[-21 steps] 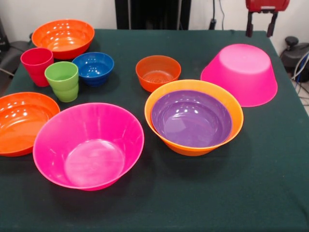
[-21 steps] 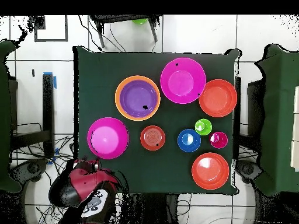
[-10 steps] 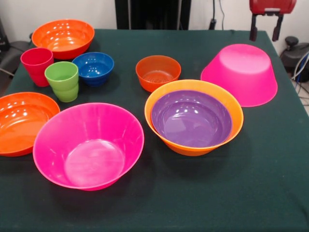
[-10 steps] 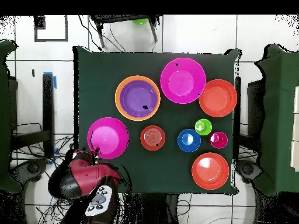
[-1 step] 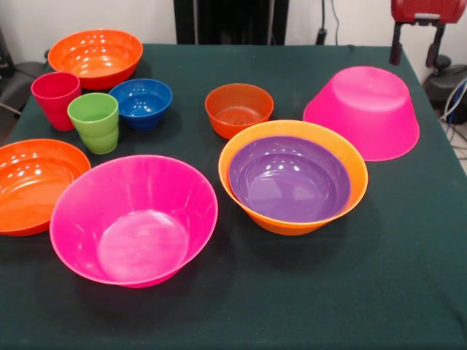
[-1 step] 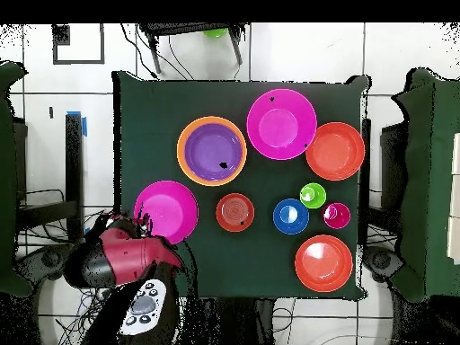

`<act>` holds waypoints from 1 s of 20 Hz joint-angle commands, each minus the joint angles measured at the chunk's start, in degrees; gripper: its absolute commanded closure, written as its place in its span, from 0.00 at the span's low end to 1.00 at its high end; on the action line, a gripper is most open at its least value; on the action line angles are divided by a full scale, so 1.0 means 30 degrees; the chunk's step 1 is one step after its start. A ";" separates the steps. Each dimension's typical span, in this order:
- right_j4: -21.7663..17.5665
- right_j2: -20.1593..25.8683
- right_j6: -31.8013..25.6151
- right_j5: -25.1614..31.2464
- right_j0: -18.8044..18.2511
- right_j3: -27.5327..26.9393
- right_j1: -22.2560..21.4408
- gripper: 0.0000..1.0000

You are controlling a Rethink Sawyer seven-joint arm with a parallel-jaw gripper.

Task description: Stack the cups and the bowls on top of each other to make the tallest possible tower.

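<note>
Hovering: gripper (image 5: 416,45) hangs at the far right corner, above and just beyond the upturned pink bowl (image 5: 363,109), touching nothing.
Grip: two dark fingers stand apart with only air between them, so it is spread and empty.
Tower: barely begun, by my reading; the one nested pair is the purple bowl (image 5: 289,179) sitting inside the big orange bowl (image 5: 353,191), middle of the table (image 5: 408,292), just near-left of the upturned bowl.
Base: that upturned bowl sits rim down with a bare flat bottom up, ready to carry a stack.
Loose bowls: upright pink bowl (image 5: 133,219) near left; small orange bowl (image 5: 238,109) centre far; blue bowl (image 5: 141,101) left of it; one shallow orange bowl (image 5: 95,55) far left, the other (image 5: 33,184) at the left edge.
Cups: red cup (image 5: 55,98) and green cup (image 5: 94,121) upright, touching or nearly so, just left of the blue bowl.
Risk one: glossy sloped walls; a pinch on a rim could slip and drop a bowl.
Risk two: setting anything off-centre on the upturned base could slide it off.
Risk three: cups crowd the blue bowl, so reaching for one may knock its neighbour.
Risk four: lifting the orange bowl carries the purple one along, which could shift.
</note>
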 commanded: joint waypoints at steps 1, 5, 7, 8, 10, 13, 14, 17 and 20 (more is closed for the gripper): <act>0.1127 0.0062 0.2892 0.3447 0.0830 -0.1696 0.0072 0.00; 0.1176 -0.0305 0.3063 0.2256 0.1183 -0.1900 0.0727 0.00; 0.1321 -0.0620 0.3142 0.1781 0.1357 -0.2255 0.1201 0.00; 0.1414 -0.0848 0.3192 0.1635 0.1536 -0.2435 0.1388 0.00; 0.1595 -0.1547 0.3255 0.1509 0.1939 -0.3073 0.1865 0.00; 0.2213 -0.3397 0.3678 0.1724 0.2892 -0.4556 0.3018 0.00; 0.2363 -0.3686 0.3737 0.1841 0.3020 -0.4794 0.3199 0.00; 0.2605 -0.4232 0.3469 0.1954 0.3113 -0.5730 0.3780 0.00; 0.2671 -0.4176 0.3024 0.2248 0.2777 -0.6378 0.4033 0.00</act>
